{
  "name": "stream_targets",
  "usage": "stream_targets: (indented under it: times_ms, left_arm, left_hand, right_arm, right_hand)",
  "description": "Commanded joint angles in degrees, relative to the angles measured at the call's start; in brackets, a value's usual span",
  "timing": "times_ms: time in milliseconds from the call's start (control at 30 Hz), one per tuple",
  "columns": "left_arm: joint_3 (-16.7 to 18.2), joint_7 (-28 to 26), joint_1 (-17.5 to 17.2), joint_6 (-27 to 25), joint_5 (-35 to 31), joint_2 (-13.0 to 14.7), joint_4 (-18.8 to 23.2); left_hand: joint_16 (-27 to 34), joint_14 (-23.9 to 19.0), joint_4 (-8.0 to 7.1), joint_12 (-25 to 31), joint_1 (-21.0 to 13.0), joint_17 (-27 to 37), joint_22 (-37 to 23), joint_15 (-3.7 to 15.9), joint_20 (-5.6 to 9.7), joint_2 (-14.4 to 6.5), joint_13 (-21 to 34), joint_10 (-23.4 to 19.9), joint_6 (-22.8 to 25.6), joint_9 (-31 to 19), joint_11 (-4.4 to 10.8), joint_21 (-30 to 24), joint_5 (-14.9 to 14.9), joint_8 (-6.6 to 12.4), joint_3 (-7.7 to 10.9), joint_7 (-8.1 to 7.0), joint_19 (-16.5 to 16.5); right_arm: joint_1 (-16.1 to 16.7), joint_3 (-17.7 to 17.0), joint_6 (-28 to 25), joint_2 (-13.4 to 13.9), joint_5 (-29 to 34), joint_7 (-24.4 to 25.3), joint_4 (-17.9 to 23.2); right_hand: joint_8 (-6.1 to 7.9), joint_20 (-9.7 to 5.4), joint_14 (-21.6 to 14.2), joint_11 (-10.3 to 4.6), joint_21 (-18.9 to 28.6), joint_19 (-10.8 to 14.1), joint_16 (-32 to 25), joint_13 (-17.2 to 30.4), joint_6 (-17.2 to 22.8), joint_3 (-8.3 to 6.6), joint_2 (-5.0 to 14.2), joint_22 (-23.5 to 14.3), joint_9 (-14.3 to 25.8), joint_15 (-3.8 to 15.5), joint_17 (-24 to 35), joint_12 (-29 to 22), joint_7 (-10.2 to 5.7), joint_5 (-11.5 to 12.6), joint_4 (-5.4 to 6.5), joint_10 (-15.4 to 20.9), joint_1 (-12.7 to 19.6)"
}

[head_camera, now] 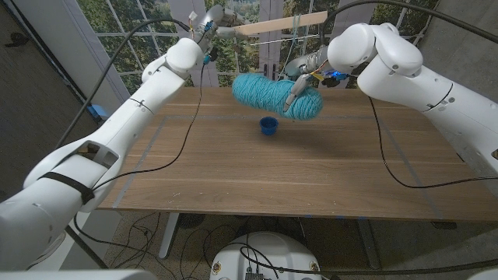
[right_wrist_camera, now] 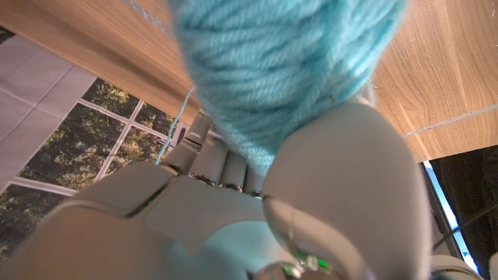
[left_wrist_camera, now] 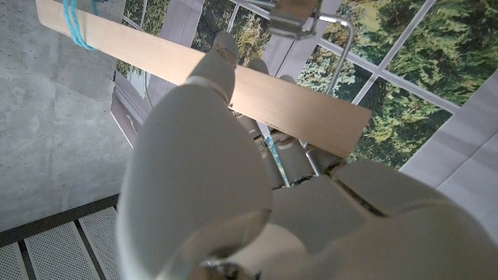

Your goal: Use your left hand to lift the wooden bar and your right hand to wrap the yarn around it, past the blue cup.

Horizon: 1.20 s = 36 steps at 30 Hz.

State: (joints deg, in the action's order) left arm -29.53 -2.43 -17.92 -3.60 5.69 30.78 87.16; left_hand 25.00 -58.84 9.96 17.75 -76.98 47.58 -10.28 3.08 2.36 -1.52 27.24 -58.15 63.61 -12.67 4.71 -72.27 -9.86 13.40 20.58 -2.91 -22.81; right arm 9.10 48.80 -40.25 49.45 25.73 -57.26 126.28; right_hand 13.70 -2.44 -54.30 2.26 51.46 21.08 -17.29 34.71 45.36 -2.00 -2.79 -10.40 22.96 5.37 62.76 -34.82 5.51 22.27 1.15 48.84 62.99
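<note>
My left hand (head_camera: 208, 22) holds the pale wooden bar (head_camera: 282, 24) by one end, high above the table's far edge; the left wrist view shows its fingers (left_wrist_camera: 226, 78) wrapped over the bar (left_wrist_camera: 296, 105). Turquoise yarn (left_wrist_camera: 76, 22) is looped around the bar near its other end. My right hand (head_camera: 305, 65) grips the turquoise yarn skein (head_camera: 274, 95) in the air under the bar, and a thin strand (head_camera: 298, 35) runs up from it. In the right wrist view the skein (right_wrist_camera: 280, 70) bulges out of my hand (right_wrist_camera: 233, 210). The small blue cup (head_camera: 268, 125) stands on the table under the skein.
The wooden table (head_camera: 233, 167) stretches wide in front of the cup. Black cables (head_camera: 389, 167) trail across its right and left sides. A window with trees (head_camera: 156, 31) lies behind the far edge.
</note>
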Motion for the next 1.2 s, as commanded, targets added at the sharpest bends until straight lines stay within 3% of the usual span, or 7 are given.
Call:
stream_targets:
  times_ms: [33,267,633,767,1000,1100,1200]
  left_arm:
    - [1.32,3.15,-1.03,-1.62,6.57,2.12,2.39]
    - [0.78,4.33,-0.65,-2.86,6.45,4.19,4.01]
    - [0.8,1.49,-1.51,-4.15,4.63,5.44,5.9]
    - [1.32,1.64,-1.77,-3.77,5.62,5.35,5.68]
    - [1.81,2.86,-1.8,-2.01,7.96,4.55,4.56]
    - [1.61,3.85,-1.59,-1.91,8.6,4.6,4.43]
    - [1.32,5.36,-1.32,-2.39,9.2,5.09,4.63]
  left_hand:
    - [-0.24,-6.92,-0.56,-0.15,-5.29,0.19,-0.1,10.33,1.84,-4.82,0.12,-0.36,2.46,-0.19,0.14,-0.31,-0.31,-0.06,0.81,2.57,0.17]
    - [-0.33,-6.98,-0.59,-0.26,-5.33,0.31,-0.1,10.33,1.81,-4.82,0.15,-0.4,2.39,-0.2,0.2,-0.41,-0.3,-0.16,0.82,2.62,0.23]
    - [-0.6,-7.04,-0.7,-0.43,-5.29,0.36,-0.07,10.33,1.77,-4.87,0.39,-0.28,2.51,-0.21,0.23,-0.53,-0.3,-0.23,0.84,2.45,0.39]
    - [-0.65,-7.14,-0.73,-0.49,-5.27,0.44,-0.07,10.34,1.75,-4.86,0.43,-0.35,2.42,-0.21,0.22,-0.57,-0.29,-0.31,0.83,2.56,0.46]
    - [-0.8,-7.1,-0.73,-0.58,-5.27,0.51,-0.07,10.33,1.75,-4.82,0.49,-0.42,2.5,-0.22,0.29,-0.66,-0.29,-0.34,0.82,2.55,0.54]
    - [-0.86,-7.12,-0.75,-0.62,-5.27,0.54,-0.07,10.33,1.77,-4.83,0.53,-0.44,2.57,-0.22,0.33,-0.7,-0.3,-0.34,0.82,2.51,0.57]
    - [-0.92,-7.14,-0.75,-0.7,-5.27,0.6,-0.07,10.33,1.76,-4.83,0.52,-0.47,2.57,-0.23,0.26,-0.75,-0.3,-0.37,0.82,2.56,0.62]
  right_arm:
    - [-3.59,3.25,-2.73,-1.95,-2.53,-3.89,-8.42]
    - [-3.65,3.43,-5.38,-0.95,-5.18,-2.26,-12.36]
    - [-5.96,6.5,-11.32,1.69,-8.33,-4.02,-19.19]
    - [-5.18,6.26,-13.27,3.56,-9.97,-2.66,-19.76]
    - [-1.91,3.56,-15.22,6.11,-13.77,3.58,-19.68]
    - [-0.41,2.36,-16.27,6.43,-14.7,7.82,-19.49]
    - [3.15,-1.37,-17.28,6.39,-16.38,15.73,-18.74]
  right_hand:
    - [0.36,-3.78,-1.91,-8.06,-0.11,-0.24,-0.14,0.35,13.66,-0.03,11.94,0.01,0.31,7.54,0.13,-0.25,-12.35,0.39,0.35,8.93,12.39]
    - [0.24,-3.57,-2.19,-7.97,-0.18,-0.4,-0.31,0.68,13.57,0.05,11.96,0.0,0.41,7.56,0.27,-0.23,-12.15,0.43,0.37,8.73,12.65]
    - [0.19,-3.44,-1.9,-8.12,-0.36,-0.9,-0.19,1.03,13.56,0.17,12.08,-0.04,0.71,7.48,0.38,-0.11,-12.23,0.5,0.57,8.48,12.89]
    - [0.14,-3.34,-1.86,-7.97,-0.39,-1.0,-0.22,1.1,13.53,0.24,12.09,-0.05,0.76,7.45,0.46,-0.07,-12.18,0.51,0.65,8.46,12.93]
    - [0.08,-3.34,-1.88,-8.04,-0.44,-1.16,-0.34,1.23,13.59,0.32,12.19,-0.07,0.82,7.42,0.64,-0.05,-12.11,0.51,0.78,8.52,13.0]
    - [0.05,-3.35,-1.88,-7.98,-0.46,-1.21,-0.38,1.17,13.63,0.35,12.2,-0.07,0.83,7.46,0.71,0.0,-12.05,0.52,0.82,8.65,13.07]
    - [0.01,-3.41,-2.06,-7.85,-0.38,-1.0,-0.54,1.29,13.57,0.34,12.28,-0.08,0.91,7.5,0.83,0.03,-12.04,0.53,0.85,8.56,13.19]
